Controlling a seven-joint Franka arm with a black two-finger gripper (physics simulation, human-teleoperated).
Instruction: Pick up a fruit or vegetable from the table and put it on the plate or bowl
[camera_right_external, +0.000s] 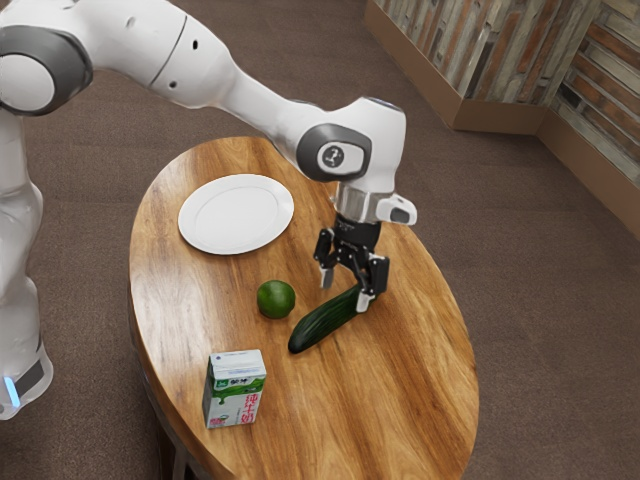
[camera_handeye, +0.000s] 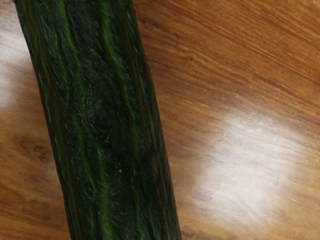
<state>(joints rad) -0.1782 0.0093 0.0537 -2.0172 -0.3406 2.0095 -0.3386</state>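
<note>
A dark green cucumber (camera_right_external: 323, 320) lies on the wooden table, slanting from near the front up toward the exterior view's right. My gripper (camera_right_external: 344, 293) hangs over its upper end, open, with one finger (camera_right_external: 325, 272) on each side of the cucumber. In the wrist view the cucumber (camera_handeye: 100, 125) runs as a broad striped band right under my hand. A green lime (camera_right_external: 276, 299) sits just to the exterior view's left of the cucumber. The white plate (camera_right_external: 236, 213) lies empty farther back on the left.
A green and white carton (camera_right_external: 235, 388) stands upright near the table's front edge, below the lime. The oval table (camera_right_external: 400, 400) has bare wood on the exterior view's right of the cucumber. Brown floor surrounds it.
</note>
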